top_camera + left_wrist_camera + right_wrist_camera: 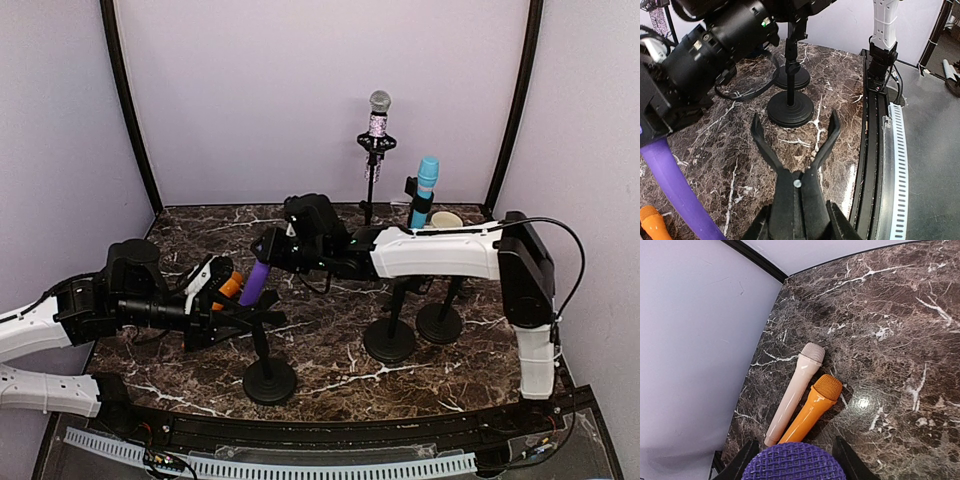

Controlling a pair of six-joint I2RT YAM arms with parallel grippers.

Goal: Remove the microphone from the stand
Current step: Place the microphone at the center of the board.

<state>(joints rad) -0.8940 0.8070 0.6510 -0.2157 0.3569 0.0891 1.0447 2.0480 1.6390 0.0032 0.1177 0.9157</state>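
Now, ringed by lilac walls [300, 90], the dark marbled surface [200, 235] carries the near stand [262, 345], its clip [796, 190] seemingly pinched wide by the clenched left claw [800, 227] so the purple microphone [255, 283], grasped near its head by the right claw [270, 256], hangs just beside the empty fork, apparently free.

Left pincer [228, 305], right pincer [262, 262] both clamped (arms stretched toward each other).

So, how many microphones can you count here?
5. A glittery microphone and blue microphone on stands at the back; purple microphone in the right tool; pale microphone and orange microphone lying side by side on the table. The right arm may hide more.
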